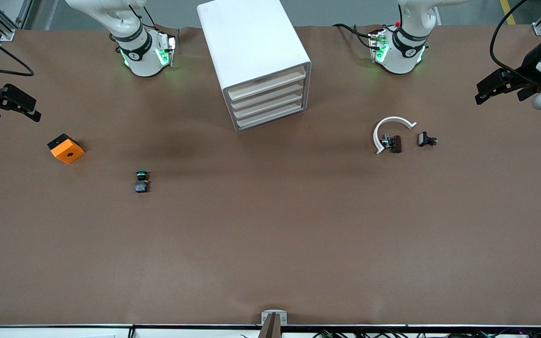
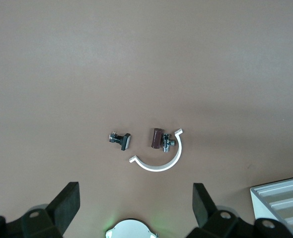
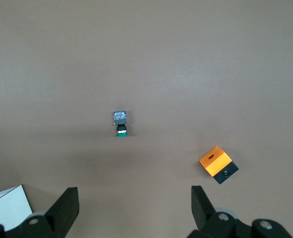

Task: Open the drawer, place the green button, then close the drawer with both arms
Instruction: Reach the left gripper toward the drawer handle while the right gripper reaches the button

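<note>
One small button (image 1: 142, 181) lies on its side on the bare table (image 1: 270, 244), nearer the front camera than anything else. It looks light, rigid and a little prone to roll, so pinching the squarer black body should hold better than the round green cap. Farther back sit an orange block (image 1: 66, 149), a white curved clip (image 1: 389, 131) and the cabinet (image 1: 256, 61), its top drawer (image 1: 267, 85) shut. Both end effectors hover spread open and empty, well apart from the button: right end effector (image 1: 10, 103) at its table end, left end effector (image 1: 500, 87) at the other.
</note>
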`<state>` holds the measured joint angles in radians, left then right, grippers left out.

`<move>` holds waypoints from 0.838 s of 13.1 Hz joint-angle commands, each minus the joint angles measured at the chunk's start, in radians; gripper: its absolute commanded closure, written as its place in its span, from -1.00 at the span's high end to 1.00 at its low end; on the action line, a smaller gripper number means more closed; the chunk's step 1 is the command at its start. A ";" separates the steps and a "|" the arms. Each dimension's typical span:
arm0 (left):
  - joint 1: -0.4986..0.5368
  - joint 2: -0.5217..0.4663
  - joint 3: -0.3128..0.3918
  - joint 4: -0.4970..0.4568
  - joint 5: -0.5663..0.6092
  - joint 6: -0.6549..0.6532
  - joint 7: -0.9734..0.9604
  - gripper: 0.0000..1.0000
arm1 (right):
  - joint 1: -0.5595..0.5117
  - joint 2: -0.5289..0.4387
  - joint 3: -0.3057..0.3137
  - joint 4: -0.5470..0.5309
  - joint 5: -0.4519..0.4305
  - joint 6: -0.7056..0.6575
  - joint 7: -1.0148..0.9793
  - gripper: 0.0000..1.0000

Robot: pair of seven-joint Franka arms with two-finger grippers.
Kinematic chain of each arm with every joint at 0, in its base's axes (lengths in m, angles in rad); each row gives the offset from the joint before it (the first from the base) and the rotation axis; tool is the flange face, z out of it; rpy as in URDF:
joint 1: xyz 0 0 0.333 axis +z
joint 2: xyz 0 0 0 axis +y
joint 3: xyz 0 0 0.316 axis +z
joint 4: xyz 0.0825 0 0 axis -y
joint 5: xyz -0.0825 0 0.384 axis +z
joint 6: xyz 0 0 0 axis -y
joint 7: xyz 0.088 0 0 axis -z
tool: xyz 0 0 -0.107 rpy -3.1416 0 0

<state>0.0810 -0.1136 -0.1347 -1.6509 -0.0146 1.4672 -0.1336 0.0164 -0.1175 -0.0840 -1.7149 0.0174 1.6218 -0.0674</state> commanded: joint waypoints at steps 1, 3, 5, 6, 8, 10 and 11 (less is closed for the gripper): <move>0.006 0.015 -0.009 0.016 0.018 -0.021 0.019 1.00 | 0.004 0.018 -0.002 0.024 0.003 -0.016 -0.011 1.00; 0.003 0.043 -0.009 0.025 0.019 -0.016 0.019 1.00 | 0.005 0.021 -0.002 0.024 0.003 -0.016 -0.011 1.00; 0.000 0.074 -0.011 0.042 0.019 -0.016 0.016 1.00 | 0.014 0.021 -0.002 0.023 0.003 -0.016 -0.006 1.00; -0.003 0.095 -0.011 0.061 0.019 -0.016 0.008 1.00 | 0.016 0.022 -0.002 0.023 0.003 -0.013 -0.006 1.00; 0.002 0.136 -0.013 0.079 0.018 -0.019 0.009 1.00 | 0.016 0.028 -0.002 0.021 0.003 -0.014 -0.003 1.00; 0.003 0.191 -0.013 0.077 0.016 -0.019 0.005 1.00 | 0.013 0.042 -0.003 0.015 0.003 -0.011 0.001 1.00; 0.000 0.228 -0.014 0.077 0.013 -0.019 0.003 1.00 | 0.010 0.056 -0.003 0.017 0.003 -0.007 0.001 1.00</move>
<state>0.0795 0.0385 -0.1388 -1.6116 -0.0146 1.4661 -0.1334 0.0270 -0.0883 -0.0839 -1.7144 0.0174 1.6204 -0.0687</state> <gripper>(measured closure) 0.000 0.000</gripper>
